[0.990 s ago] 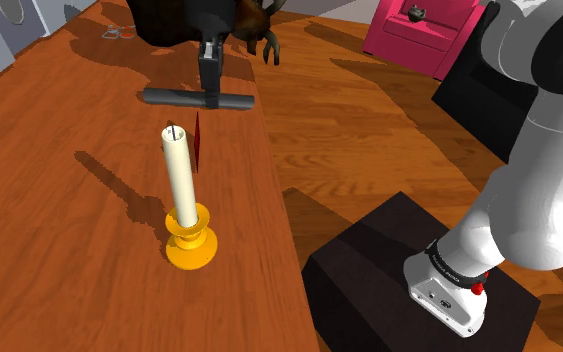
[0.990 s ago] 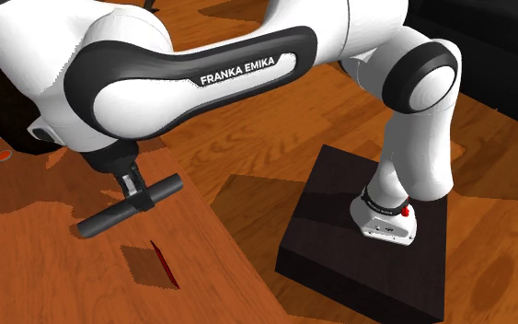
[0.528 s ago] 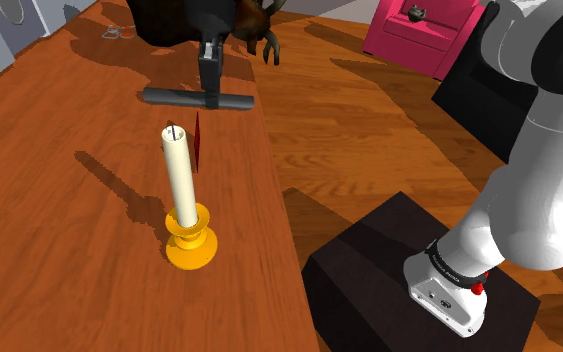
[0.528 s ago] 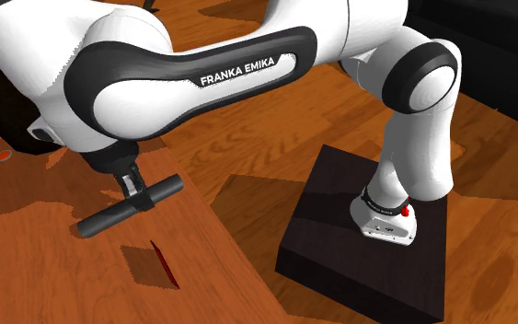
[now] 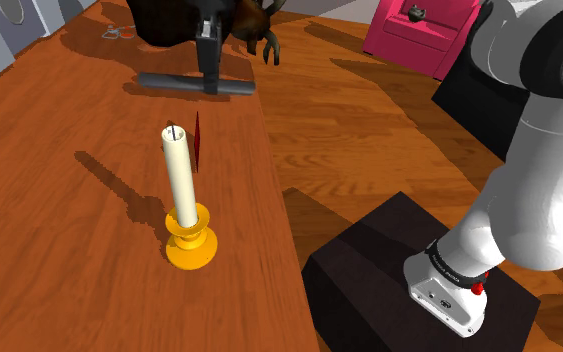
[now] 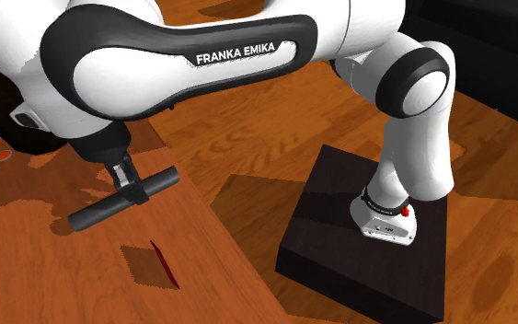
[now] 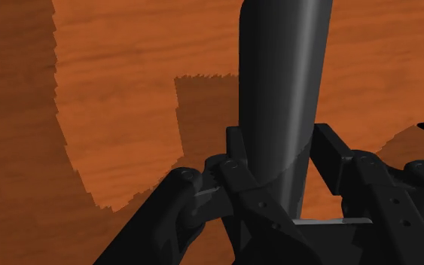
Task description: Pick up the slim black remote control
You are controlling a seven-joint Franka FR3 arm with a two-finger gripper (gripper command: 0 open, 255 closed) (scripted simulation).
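The slim black remote [image 5: 169, 81] hangs level a little above the wooden table [image 5: 59, 250], near that table's far right edge in the shoulder view. My black gripper [image 5: 209, 85] comes down from above and is shut on the remote's middle. In the second exterior view the remote [image 6: 96, 212] juts out to both sides of the gripper [image 6: 132, 191], its shadow on the wood below. In the wrist view the remote [image 7: 278, 90] runs away from the hand, clasped between the two fingers [image 7: 330, 150].
A cream candle [image 5: 181, 180] in a yellow holder [image 5: 191, 245] stands on the table nearer the stand. A thin red card [image 5: 198, 140] stands upright between candle and remote. The table's edge runs down the shoulder view's middle, with wooden floor, the black stand [image 5: 369, 260] and a pink armchair [image 5: 424, 30] beyond.
The gripper has risen with the remote clasped in it, so the remote now hangs higher over the table. Candle and red card have not moved.
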